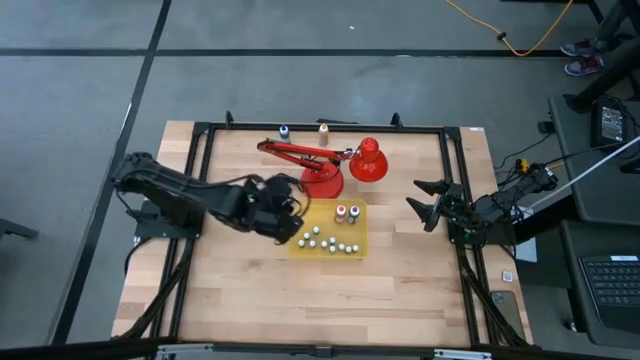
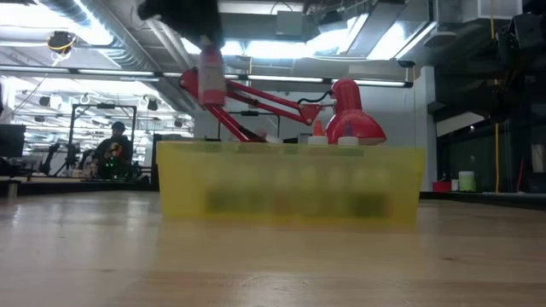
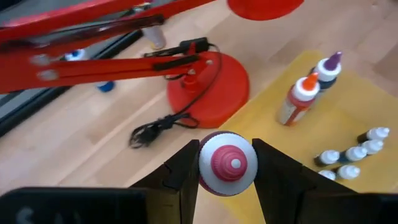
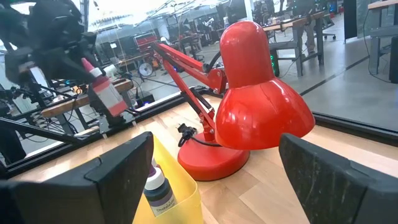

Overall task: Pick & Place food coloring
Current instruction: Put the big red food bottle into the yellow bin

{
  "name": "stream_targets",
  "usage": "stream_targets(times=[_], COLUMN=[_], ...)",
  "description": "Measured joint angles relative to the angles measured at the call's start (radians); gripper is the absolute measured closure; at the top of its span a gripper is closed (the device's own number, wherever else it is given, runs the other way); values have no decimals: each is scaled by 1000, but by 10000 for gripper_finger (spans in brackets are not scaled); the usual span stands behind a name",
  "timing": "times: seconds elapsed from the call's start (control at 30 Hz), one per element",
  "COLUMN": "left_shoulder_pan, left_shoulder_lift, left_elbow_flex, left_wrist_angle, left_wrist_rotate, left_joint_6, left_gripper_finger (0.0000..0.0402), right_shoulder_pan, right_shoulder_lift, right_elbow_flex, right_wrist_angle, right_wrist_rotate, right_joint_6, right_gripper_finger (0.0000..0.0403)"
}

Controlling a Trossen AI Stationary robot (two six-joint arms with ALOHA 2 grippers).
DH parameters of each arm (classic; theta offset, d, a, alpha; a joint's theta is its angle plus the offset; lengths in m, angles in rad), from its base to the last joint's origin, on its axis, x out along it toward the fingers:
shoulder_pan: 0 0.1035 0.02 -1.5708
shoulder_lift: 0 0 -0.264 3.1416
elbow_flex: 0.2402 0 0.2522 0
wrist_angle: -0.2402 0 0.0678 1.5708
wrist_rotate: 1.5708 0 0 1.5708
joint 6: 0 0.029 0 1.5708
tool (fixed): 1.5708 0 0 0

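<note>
My left gripper (image 1: 285, 215) hangs over the left end of the yellow tray (image 1: 350, 250), shut on a pink-red food coloring bottle (image 3: 227, 163), which also shows in the low view (image 2: 211, 77). In the tray an orange-capped bottle (image 3: 298, 99) and a purple-capped bottle (image 3: 326, 68) stand upright beside several tiny white-capped ones (image 3: 354, 155). Two more bottles (image 1: 284, 131) (image 1: 323, 129) stand by the table's far edge. My right gripper (image 1: 430, 205) waits open at the table's right side, touching nothing. My left gripper pinches the bottle between its two fingers (image 3: 180, 180), on opposite sides of its white shoulder (image 3: 204, 167) just under the ribbed red cap. The fingers slant down from the table's left. The bottle hangs below them, cap end up, tilted, lifted clear above the tray.
A red desk lamp stands behind the tray, its round base (image 1: 322, 178), jointed arm (image 1: 295, 152) and shade (image 1: 369, 160) close to my left gripper; its black cord (image 3: 161, 127) lies on the wood. Black frame rails (image 1: 200, 160) border the table. Bare wood lies near the front edge.
</note>
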Motion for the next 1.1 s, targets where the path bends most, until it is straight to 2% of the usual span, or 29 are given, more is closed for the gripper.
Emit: stream_targets(times=[0.47, 0.57, 1.1], left_shoulder_pan=[133, 153, 203], left_shoulder_lift=[229, 270, 400], left_elbow_flex=[4, 3, 4], left_wrist_angle=[374, 402, 495], left_wrist_rotate=[158, 195, 242], left_joint_6=[141, 145, 156], left_gripper_finger=[277, 277, 277], right_shoulder_pan=[0, 0, 0], right_shoulder_lift=[0, 0, 0], right_elbow_flex=[0, 0, 0], right_wrist_angle=[0, 0, 0], right_wrist_rotate=[0, 0, 0], right_joint_6=[0, 0, 0], right_gripper_finger=[56, 56, 56])
